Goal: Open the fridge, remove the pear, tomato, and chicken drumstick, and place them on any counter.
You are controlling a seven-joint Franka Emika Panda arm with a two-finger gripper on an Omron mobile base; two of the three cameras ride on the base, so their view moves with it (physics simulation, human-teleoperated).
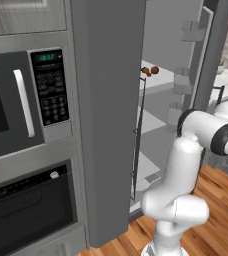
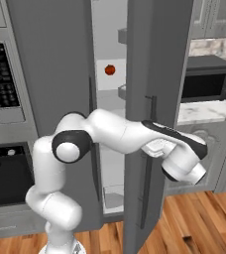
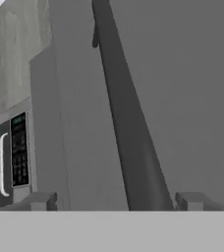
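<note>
left base view, arm: rises from about 5 o'clock, white links bending up to an elbow joint at 3 o'clock, then heading off past the right edge.
left base view, fridge (image 1: 108,125): left door shut and edge-on to the camera, right door swung open, so the white shelves show.
left base view, count: three small brown lumps (image 1: 151,70) on an upper shelf at roughly 1 o'clock, one microwave (image 1: 21,105) at 9 o'clock, one oven (image 1: 28,210) under it at 7 o'clock.
right base view, arm: comes up from 7 o'clock, shoulder near 9, forearm stretched across the middle to the open door, wrist ending at about 4 o'clock on the door's far side.
right base view, tomato (image 2: 110,70): one, sitting on a white fridge shelf at around 12 o'clock, well apart from the hand.
right base view, count: two slim door handles, one countertop microwave (image 2: 204,79) on the counter (image 2: 204,111) at 2 o'clock.
hand view, gripper (image 3: 116,202): fingers spread wide, one tip at 7 o'clock and one at 5, the dark door handle (image 3: 126,123) running between them from 12 down to 6, not pinched.
hand view, count: one handle, two fingertips, one keypad panel at 9 o'clock.
</note>
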